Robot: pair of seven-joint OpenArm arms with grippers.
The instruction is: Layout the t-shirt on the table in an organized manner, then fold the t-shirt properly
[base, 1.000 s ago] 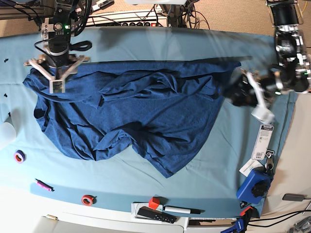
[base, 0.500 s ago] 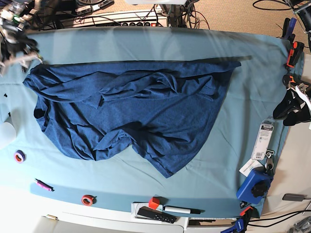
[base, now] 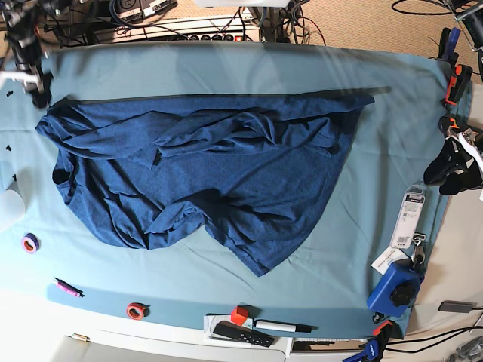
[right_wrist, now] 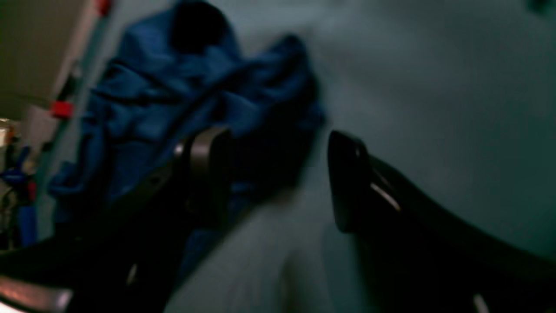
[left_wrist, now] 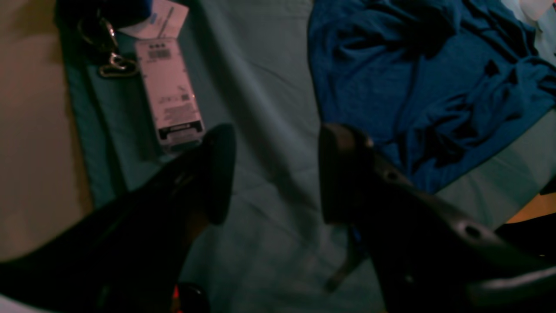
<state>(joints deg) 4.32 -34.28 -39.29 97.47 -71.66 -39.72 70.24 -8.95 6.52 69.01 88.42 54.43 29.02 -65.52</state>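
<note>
The t-shirt (base: 196,173) lies rumpled across the middle of the tabletop (base: 226,64), its lower flap bunched toward 6 o'clock, so spreading it well probably means pinching an outer hem and drawing it flat. Both the left end effector (left_wrist: 276,174) and the right end effector (right_wrist: 278,178) are spread and empty. A second earlier the right one stood over the shirt's 10 o'clock corner and the left near its 3 o'clock edge; both now sit out at the rims.

Wrinkled dark-blue t-shirt (base: 204,173) spread across teal table (base: 226,68)

The base view is bright, evenly lit and sharp, with a faint glare streak across the table (base: 226,64). Both wrist views are dim and bluish; the right one is heavily blurred, the t-shirt (right_wrist: 182,100) smeared.
</note>
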